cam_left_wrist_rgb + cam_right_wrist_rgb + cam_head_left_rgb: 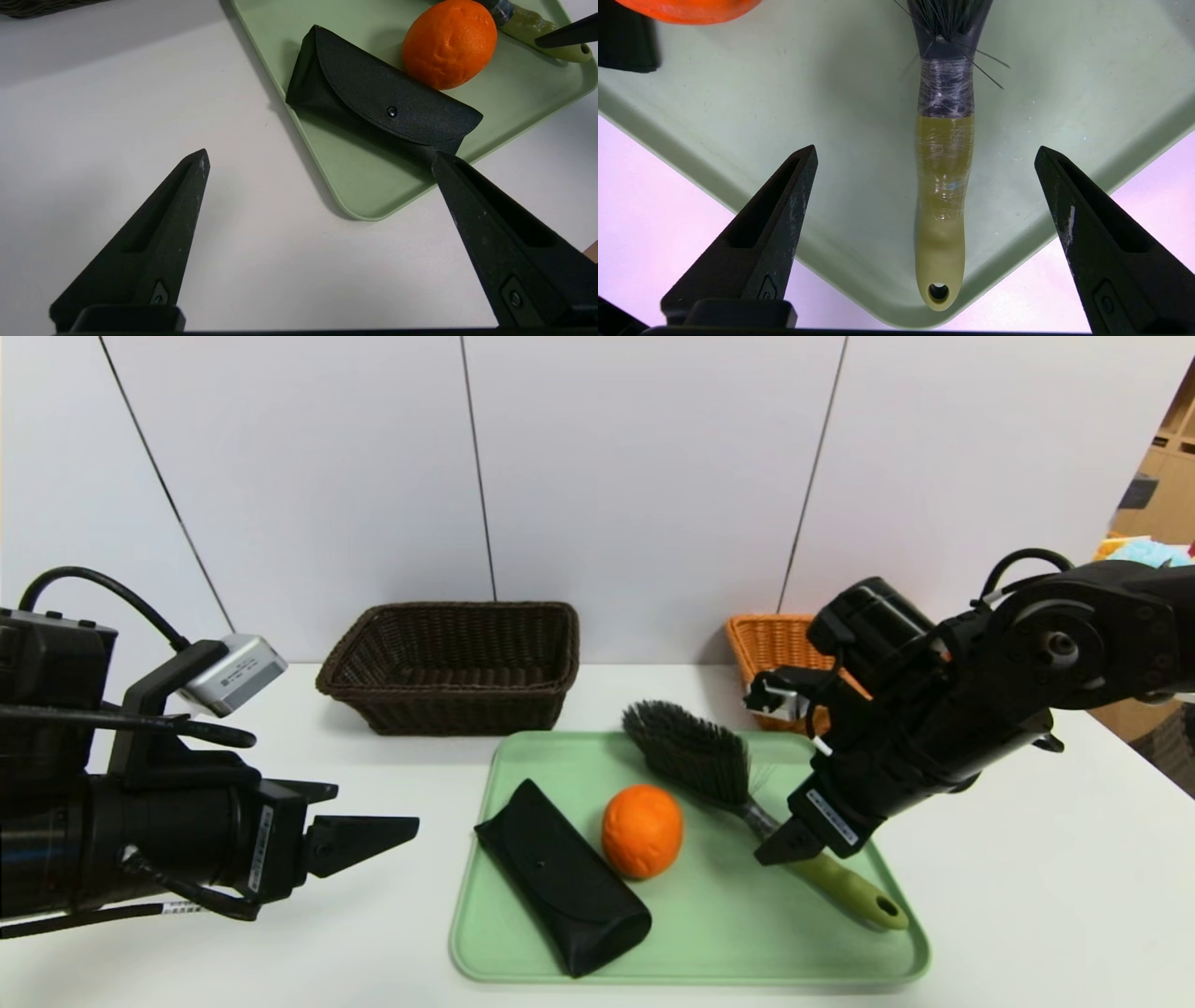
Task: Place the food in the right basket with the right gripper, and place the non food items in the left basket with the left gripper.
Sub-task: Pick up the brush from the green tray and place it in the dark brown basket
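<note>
– Why is your right gripper (pixel 780 847) over the brush (pixel 695 751)?

– Its jaws are wide and empty above the handle (my target); the orange sits beside it on the tray (pixel 700 943). My left gripper (pixel 373 840), wide too, waits.

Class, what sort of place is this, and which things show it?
Probably a lab or test room: a bare white table, plain panelled wall, and cardboard boxes stacked beside it.
</note>
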`<state>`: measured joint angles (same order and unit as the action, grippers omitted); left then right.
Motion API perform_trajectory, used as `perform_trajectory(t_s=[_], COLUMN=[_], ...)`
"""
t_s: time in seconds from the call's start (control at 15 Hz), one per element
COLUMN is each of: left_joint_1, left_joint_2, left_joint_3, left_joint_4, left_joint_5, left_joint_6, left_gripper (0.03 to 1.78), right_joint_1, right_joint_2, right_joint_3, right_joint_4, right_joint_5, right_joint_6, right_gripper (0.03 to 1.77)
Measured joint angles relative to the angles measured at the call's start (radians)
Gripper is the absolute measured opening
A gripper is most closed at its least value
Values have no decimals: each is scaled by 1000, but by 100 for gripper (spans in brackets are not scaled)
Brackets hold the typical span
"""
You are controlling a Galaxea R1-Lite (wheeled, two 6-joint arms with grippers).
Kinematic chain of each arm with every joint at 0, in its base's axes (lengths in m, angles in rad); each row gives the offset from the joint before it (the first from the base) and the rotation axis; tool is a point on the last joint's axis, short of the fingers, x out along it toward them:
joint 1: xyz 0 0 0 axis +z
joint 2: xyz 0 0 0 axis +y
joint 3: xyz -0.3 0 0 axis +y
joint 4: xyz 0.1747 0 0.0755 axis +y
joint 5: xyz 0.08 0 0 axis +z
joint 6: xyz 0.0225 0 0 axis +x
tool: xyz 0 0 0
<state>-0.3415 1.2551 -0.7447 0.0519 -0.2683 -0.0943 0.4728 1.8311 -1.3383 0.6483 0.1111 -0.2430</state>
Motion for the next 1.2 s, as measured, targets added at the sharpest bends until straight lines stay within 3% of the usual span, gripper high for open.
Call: perform_trajectory(t_s=[0.47,1.2], left_joint_1=[1,1], left_joint_2=[-4,-6], left_joint_3=[10,16], left_joint_4=[0,0], left_joint_5=[0,0], left_joint_6=[-1,-8], left_gripper=[169,169], right_joint_1=[8,8], right_joint_2=[121,198], right_joint_3=[-193,-204], right_joint_4=[183,209], right_joint_5=[-4,-49], right_joint_6=[1,-72], right_gripper=[167,169])
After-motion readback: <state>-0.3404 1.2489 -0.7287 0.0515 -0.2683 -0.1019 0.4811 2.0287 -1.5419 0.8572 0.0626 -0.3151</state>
